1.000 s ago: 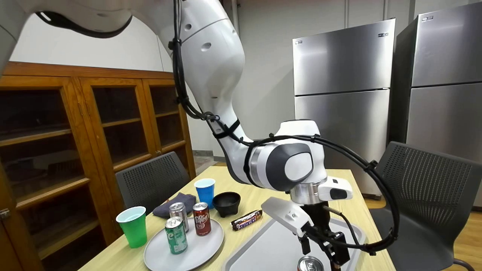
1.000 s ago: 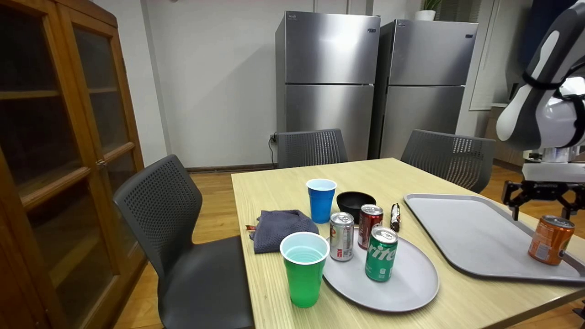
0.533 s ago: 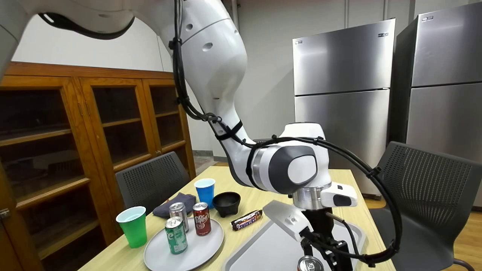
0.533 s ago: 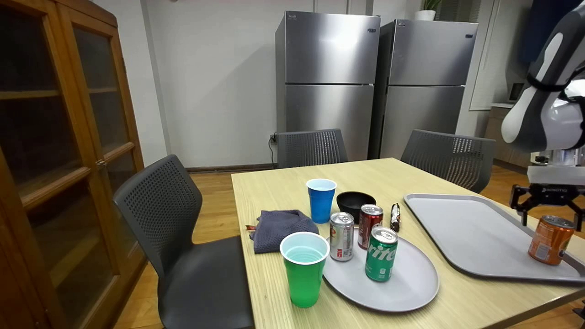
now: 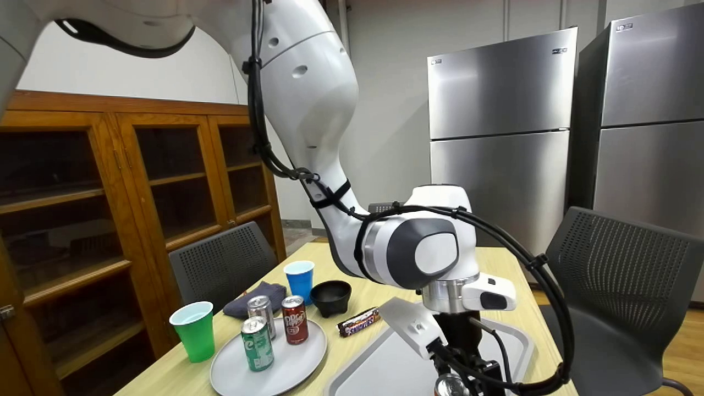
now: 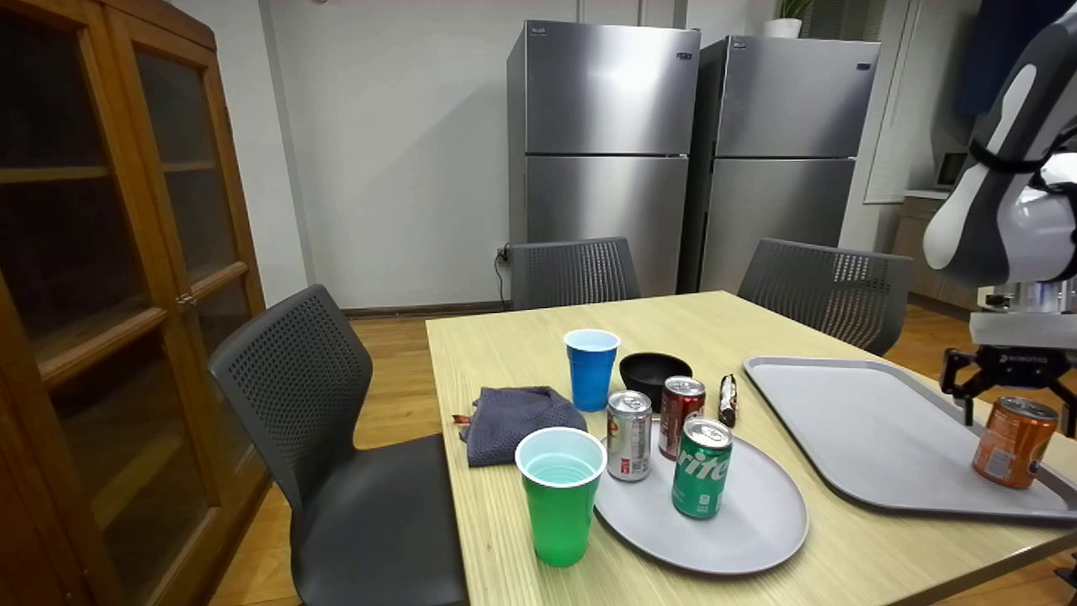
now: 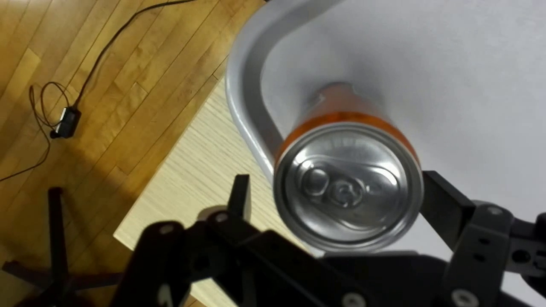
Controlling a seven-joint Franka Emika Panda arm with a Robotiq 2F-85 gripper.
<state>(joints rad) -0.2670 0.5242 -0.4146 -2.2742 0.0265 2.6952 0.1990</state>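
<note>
I've lowered my gripper astride the orange can, jaws wide, holding nothing. The can stands on the tray, near a corner. I judge the reach nearly done, no grip taken. A round plate sits beside the tray.

In an exterior view I saw the orange can at the far right, upright on the gray tray near one corner. In my wrist view the can's silver lid faced me right of center, pull tab lying flat.
</note>
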